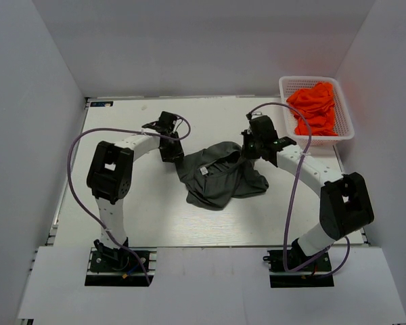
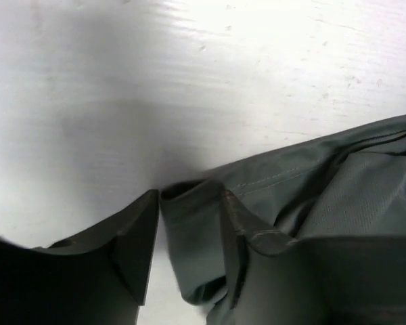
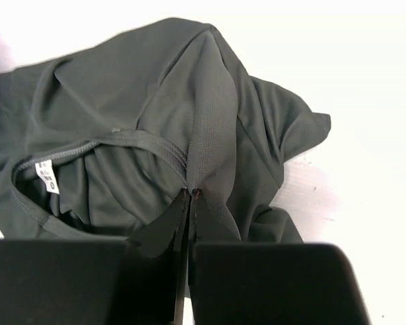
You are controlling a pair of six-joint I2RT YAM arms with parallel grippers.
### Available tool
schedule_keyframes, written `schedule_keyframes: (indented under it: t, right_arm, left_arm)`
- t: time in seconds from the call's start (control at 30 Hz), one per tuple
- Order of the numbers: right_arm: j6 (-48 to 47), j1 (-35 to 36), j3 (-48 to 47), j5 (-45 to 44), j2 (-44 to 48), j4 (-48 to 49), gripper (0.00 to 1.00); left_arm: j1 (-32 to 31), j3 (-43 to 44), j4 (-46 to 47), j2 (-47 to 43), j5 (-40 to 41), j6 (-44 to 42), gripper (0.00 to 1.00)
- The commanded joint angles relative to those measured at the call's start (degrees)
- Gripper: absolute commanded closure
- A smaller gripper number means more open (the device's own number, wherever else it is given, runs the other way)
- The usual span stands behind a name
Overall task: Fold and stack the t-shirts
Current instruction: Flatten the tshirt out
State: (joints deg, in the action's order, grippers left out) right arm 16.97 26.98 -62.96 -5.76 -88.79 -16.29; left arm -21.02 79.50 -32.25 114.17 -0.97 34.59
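The dark grey t-shirt (image 1: 220, 177) lies crumpled in the middle of the table, its white neck label (image 1: 204, 171) facing up. My left gripper (image 1: 172, 154) is at the shirt's left edge. In the left wrist view its jaws (image 2: 189, 196) stand apart around a rolled fold of the shirt (image 2: 189, 237), with a strip of table showing beside the left finger. My right gripper (image 1: 247, 152) is at the shirt's upper right. In the right wrist view it (image 3: 191, 191) is shut on a raised ridge of the grey shirt (image 3: 210, 115) beside the collar and the label (image 3: 47, 177). The orange t-shirts (image 1: 316, 108) lie heaped in a basket.
A white slatted basket (image 1: 344, 112) stands at the back right corner and holds the orange shirts. White walls enclose the table on the left, back and right. Purple cables loop off both arms.
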Motion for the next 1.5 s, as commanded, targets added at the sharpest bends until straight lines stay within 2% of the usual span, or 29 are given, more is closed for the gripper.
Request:
schedule_keyframes:
  t: [0.0,0.03,0.07,0.1,0.13,0.27,0.4,0.57,0.8,0.9,1.13,1.27,1.47]
  right_arm:
    - [1.1,-0.4,0.9,1.1,-0.2,1.5,1.0]
    - [1.4,-0.3,1.1,1.1,-0.5,1.7,1.0]
    - [1.6,-0.2,1.3,1.1,0.0,1.9,1.0]
    - [1.4,-0.2,1.5,1.1,0.4,2.5,1.0]
    - [1.5,-0.3,1.3,1.0,0.6,2.8,1.0]
    - [1.0,-0.4,-0.2,-2.8,2.8,2.8,1.0]
    - [0.3,-0.5,-2.8,-10.9,7.8,3.0,1.0]
    - [-1.7,-0.6,-8.7,-19.5,14.8,2.1,1.0]
    - [-7.1,-0.8,-12.0,-23.9,22.2,5.1,1.0]
    - [-10.5,-0.8,-14.4,-25.8,24.2,6.2,1.0]
    - [-16.5,-0.7,-18.8,-33.8,29.2,8.8,1.0]
    - [-22.4,-0.7,-21.1,-38.9,32.3,10.8,1.0]
    - [-26.6,-0.5,-25.4,-38.7,37.3,11.6,1.0]
  left_arm:
    - [-2.1,3.4,-2.7,2.4,3.6,-0.8,0.5]
    - [-2.8,3.4,-2.7,3.0,4.1,-0.8,0.54]
    - [-2.8,3.4,-3.3,3.9,4.1,-0.8,0.63]
    - [-3.4,3.9,-3.3,3.9,4.1,-1.4,0.89]
    - [-3.9,3.9,-3.9,4.4,4.1,-1.5,1.0]
    - [-4.5,4.8,-5.1,1.9,6.1,-2.0,1.0]
    - [-4.5,7.8,-5.7,-6.7,14.9,-2.0,1.0]
    - [-3.4,10.6,-3.7,-21.4,22.4,-2.0,1.0]
    - [-3.4,18.1,-8.8,-32.9,30.4,-2.6,1.0]
    - [-3.4,18.7,-9.9,-40.0,33.1,-2.6,1.0]
    - [-3.4,23.0,-10.8,-47.9,37.7,-4.0,1.0]
    - [-3.4,25.7,-11.3,-51.1,43.1,-4.7,1.0]
    - [-3.4,28.9,-9.6,-56.2,42.6,-7.3,1.0]
